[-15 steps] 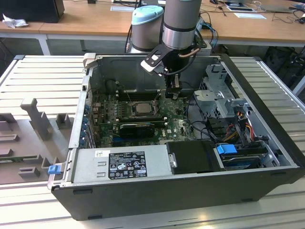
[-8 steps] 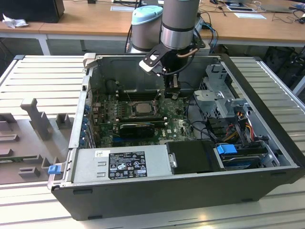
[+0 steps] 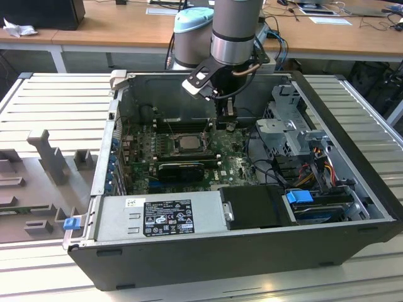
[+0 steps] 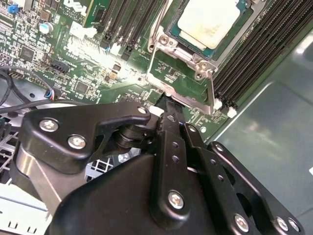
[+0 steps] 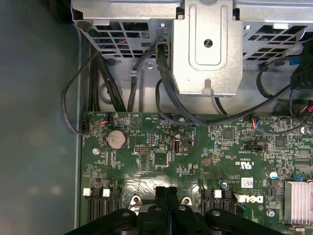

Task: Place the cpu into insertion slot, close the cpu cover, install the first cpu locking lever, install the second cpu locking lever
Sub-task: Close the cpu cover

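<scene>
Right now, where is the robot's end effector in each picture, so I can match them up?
Exterior view: the end effector hangs over the green board, to the exterior view's right of the cpu.
Second wrist view: the end effector is large and black up close, its tip at the socket's corner, with the cpu beyond.
First wrist view: the end effector is shut, over the board.
Shared landmark: the board.

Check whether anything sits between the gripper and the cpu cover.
Nothing visible does. In the second wrist view the gripper is right at the edge of the cpu cover, with no cable or part between them. The cpu shows through the cover's window.
</scene>
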You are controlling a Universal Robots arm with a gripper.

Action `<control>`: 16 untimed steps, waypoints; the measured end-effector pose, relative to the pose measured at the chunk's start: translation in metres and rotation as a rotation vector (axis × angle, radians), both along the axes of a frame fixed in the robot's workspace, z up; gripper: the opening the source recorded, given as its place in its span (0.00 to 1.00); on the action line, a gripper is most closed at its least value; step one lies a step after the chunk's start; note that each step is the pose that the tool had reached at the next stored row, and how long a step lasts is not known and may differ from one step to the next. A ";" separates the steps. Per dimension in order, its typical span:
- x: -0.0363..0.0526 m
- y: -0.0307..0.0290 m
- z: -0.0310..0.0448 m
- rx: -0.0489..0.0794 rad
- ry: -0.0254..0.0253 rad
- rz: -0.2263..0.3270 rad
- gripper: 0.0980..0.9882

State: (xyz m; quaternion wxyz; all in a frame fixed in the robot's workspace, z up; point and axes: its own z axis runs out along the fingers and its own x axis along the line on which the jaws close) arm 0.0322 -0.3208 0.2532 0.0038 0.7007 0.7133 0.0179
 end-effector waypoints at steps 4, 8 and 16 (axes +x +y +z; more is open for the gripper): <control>-0.0008 0.0000 0.0000 0.000 0.0000 0.000 0.01; -0.0022 0.0000 0.0000 0.000 0.0000 0.000 0.01; -0.0075 0.0000 0.0000 0.000 0.0000 0.000 0.01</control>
